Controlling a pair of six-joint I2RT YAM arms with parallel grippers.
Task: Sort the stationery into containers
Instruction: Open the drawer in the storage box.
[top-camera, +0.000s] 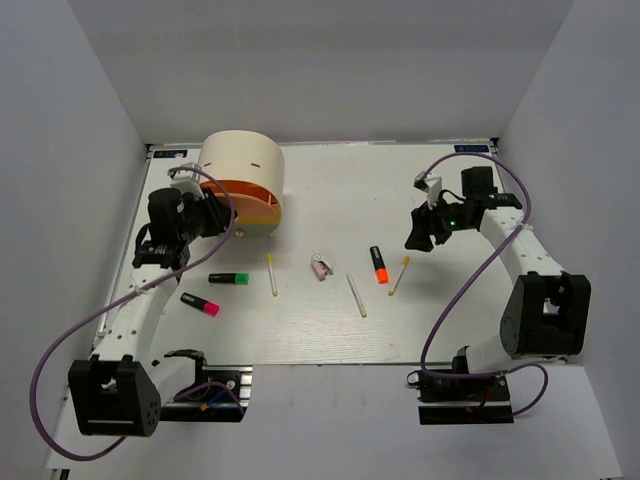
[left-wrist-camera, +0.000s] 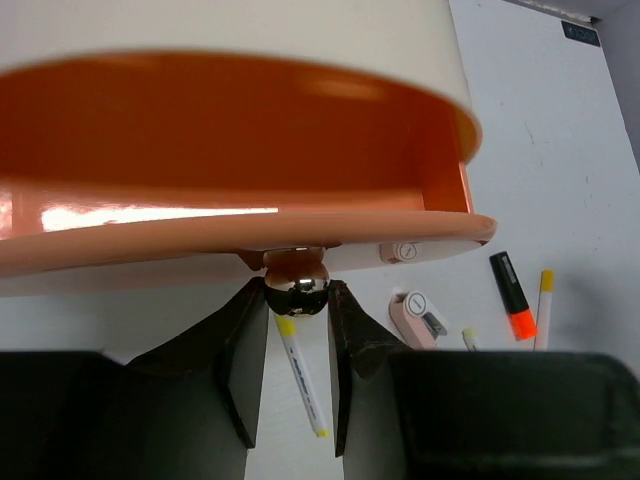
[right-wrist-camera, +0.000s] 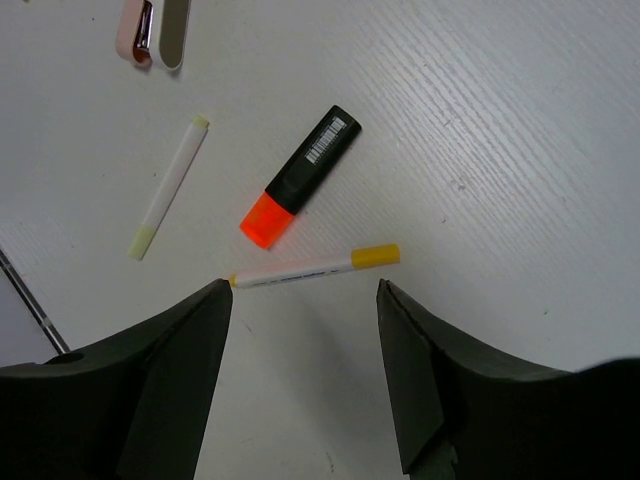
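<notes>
Two arms, split jobs: left gripper (left-wrist-camera: 297, 302) pinched on the knob (left-wrist-camera: 297, 281) of the orange drawer (left-wrist-camera: 230, 236), which stands open. Right gripper (right-wrist-camera: 303, 292) partly open, empty, nearer the yellow-capped stick (right-wrist-camera: 300, 268) just ahead of its tips. Stick's long axis runs jaw to jaw, so I'd rotate the wrist before closing

No legible text anywhere. Orange highlighter (right-wrist-camera: 300, 177): white barcode label (right-wrist-camera: 331, 142) on black barrel, digits too small. Bench (top-camera: 300, 335) far corners: blue stickers (top-camera: 473, 149), print too blurred to read.
</notes>
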